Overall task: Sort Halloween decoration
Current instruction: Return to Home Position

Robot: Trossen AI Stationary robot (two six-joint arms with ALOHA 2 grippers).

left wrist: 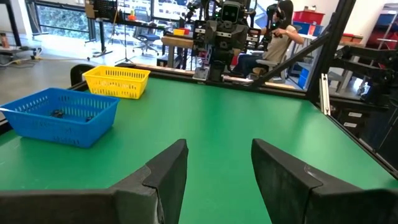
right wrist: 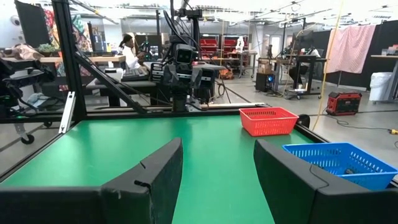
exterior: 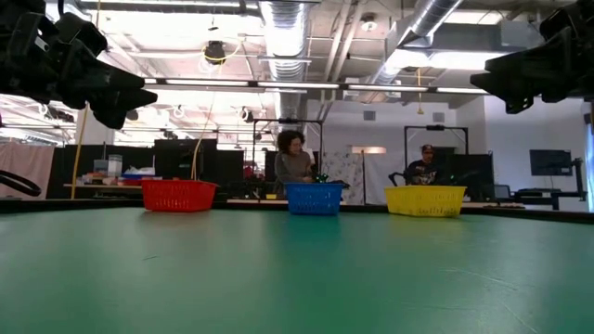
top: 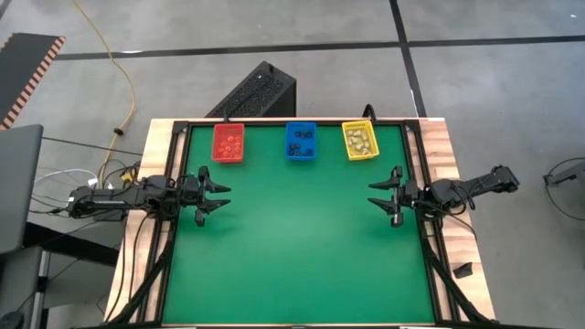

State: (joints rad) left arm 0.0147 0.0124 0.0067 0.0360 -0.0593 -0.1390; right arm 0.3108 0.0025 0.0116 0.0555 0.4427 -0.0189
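Surface: table, green top, dark rails along its left and right edges

Pose, left arm: comes in over the left edge about midway along it, stretched roughly level, pointing across at the right edge. The low view shows it hanging high, well above the top and not touching it

Pose, right arm: mirror of the above. It comes in over the right edge about midway along, pointing at the left edge, likewise raised off the top

End effector, left gripper: just inside the left edge, fingers spread apart, nothing between them. Its own wrist view shows only green top in the gap

End effector, right gripper: just inside the right edge, fingers spread apart, also empty. The two grippers face each other across the table, well apart

Containers: three in a row along the far edge, upright, apart from one another. The red bin sits toward the far left corner, the blue bin at mid-edge, the yellow bin toward the far right corner. Both grippers are well apart from all three

Task items, high view: orange-brown trinkets in the red bin, black trinkets in the blue bin, cream-white trinkets in the yellow bin. Single shapes are too small to tell. The left wrist view shows dark pieces on the blue bin's floor
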